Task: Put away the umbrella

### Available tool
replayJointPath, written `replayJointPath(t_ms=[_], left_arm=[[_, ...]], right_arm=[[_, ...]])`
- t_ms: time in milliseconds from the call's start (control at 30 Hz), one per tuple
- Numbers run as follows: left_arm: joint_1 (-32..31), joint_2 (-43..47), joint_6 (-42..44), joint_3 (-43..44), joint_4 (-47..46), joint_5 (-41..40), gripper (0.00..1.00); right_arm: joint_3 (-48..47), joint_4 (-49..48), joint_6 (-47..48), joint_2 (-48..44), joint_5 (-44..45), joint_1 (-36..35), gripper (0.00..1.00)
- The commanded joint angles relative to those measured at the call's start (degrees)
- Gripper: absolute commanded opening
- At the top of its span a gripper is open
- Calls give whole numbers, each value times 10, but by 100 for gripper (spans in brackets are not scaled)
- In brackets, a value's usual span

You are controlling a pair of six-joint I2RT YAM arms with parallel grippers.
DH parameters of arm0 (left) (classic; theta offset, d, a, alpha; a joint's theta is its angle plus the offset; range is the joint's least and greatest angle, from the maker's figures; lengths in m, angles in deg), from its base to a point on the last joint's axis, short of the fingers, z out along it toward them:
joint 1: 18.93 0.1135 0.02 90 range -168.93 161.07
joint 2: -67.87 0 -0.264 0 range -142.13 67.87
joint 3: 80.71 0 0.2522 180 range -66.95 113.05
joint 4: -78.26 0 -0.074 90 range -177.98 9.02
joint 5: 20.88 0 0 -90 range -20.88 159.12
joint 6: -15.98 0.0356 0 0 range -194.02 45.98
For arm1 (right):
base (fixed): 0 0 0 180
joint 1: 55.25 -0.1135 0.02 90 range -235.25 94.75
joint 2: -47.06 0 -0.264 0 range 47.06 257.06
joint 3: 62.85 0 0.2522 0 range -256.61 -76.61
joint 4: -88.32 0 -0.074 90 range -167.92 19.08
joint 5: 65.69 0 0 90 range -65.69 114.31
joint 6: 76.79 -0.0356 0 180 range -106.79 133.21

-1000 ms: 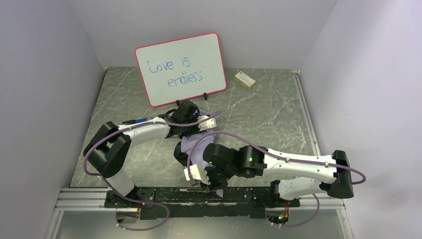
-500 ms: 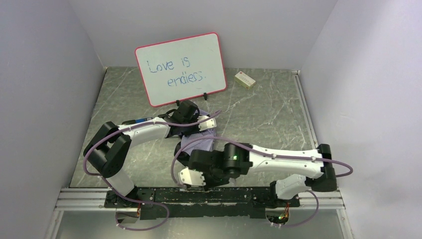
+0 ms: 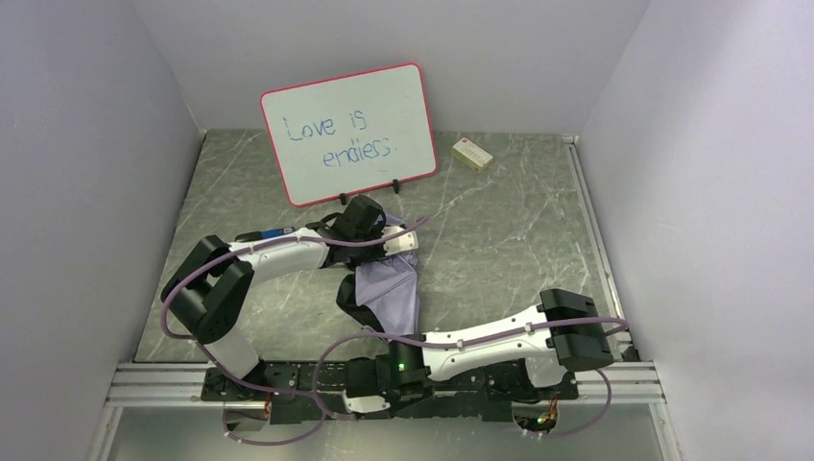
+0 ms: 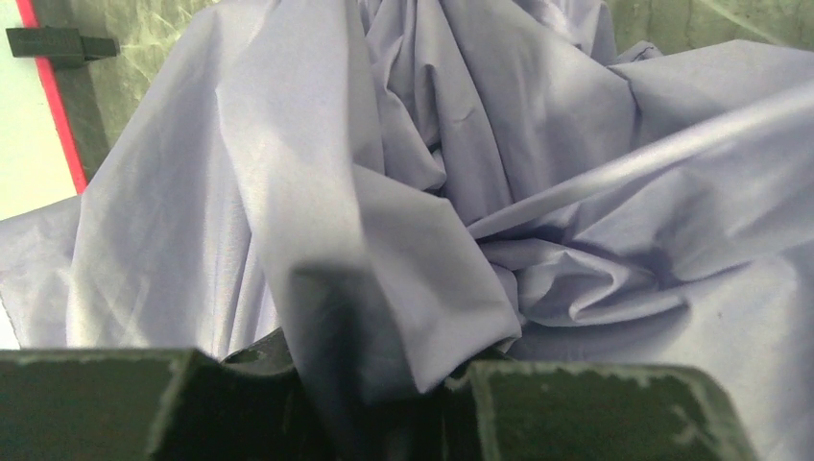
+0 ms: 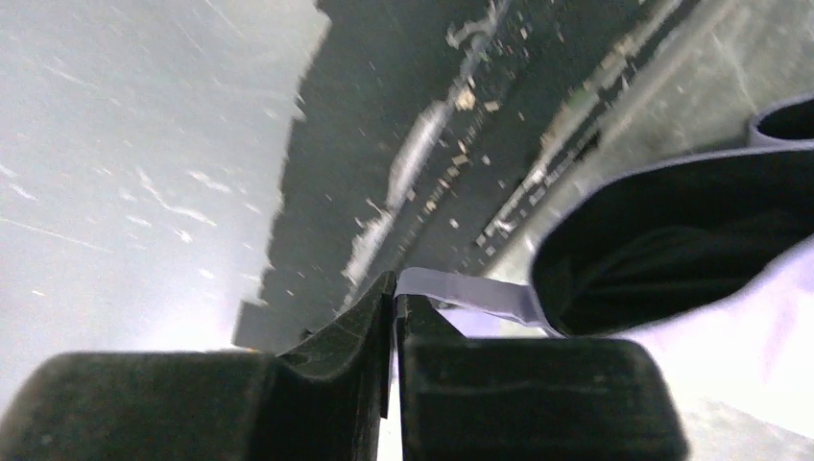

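The umbrella (image 3: 392, 291) lies crumpled mid-table, pale lavender fabric with black lining showing at its left edge. My left gripper (image 3: 372, 233) sits at its far end, shut on a fold of the fabric (image 4: 384, 288), which fills the left wrist view; the gripper (image 4: 384, 384) has the cloth between its fingers. My right gripper (image 3: 370, 386) hangs low over the near rail, shut on the thin lavender closure strap (image 5: 470, 288), which runs from the fingertips (image 5: 395, 288) back to the umbrella's black lining (image 5: 672, 240).
A red-framed whiteboard (image 3: 347, 132) stands at the back, just behind the left gripper. A small cream box (image 3: 473, 154) lies at the back right. The black base rail (image 3: 480, 379) runs along the near edge. Walls close in left and right.
My right arm has swung down and left to the near rail, drawing the strap with it and uncovering the umbrella's fabric. The left arm has held still.
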Motion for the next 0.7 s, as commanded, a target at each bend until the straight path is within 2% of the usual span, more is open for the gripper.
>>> replayJointPath(t_ms=[0,233,467,667], left_arm=[[2,9,7,-1,-17,-11,6],[0,9,6,-2,-17,-12,6],[-2,11,7,-4,-17,-14,6],[-3,8,6,-2,-16,-16,6]], right_arm=[[14,-98,-48,3,-103,-84,12],[18,-151,-64,-53,-126,-91,37],[19,-170,-82,-144,-43,-81,38],[46,-242,-170,-219,89,-62,39]])
